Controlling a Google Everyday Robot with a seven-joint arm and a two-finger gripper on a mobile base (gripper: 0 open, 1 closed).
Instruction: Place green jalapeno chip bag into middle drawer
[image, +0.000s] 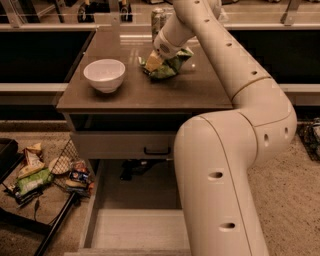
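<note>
Gripper (154, 59) at left end of crumpled, shiny light-green foil chip bag (172, 64) lying left-to-right on brown bench (150, 92); closure not discernible.

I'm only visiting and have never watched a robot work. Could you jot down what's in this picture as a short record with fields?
gripper: down at the left end of the bag, on the table top
green jalapeno chip bag: crumpled, lying on the table, right of the white bowl
middle drawer: pulled open low in front; bag not in it yet
can: upright behind the bag
wrappers: heaped on the floor, left of the drawer
</note>
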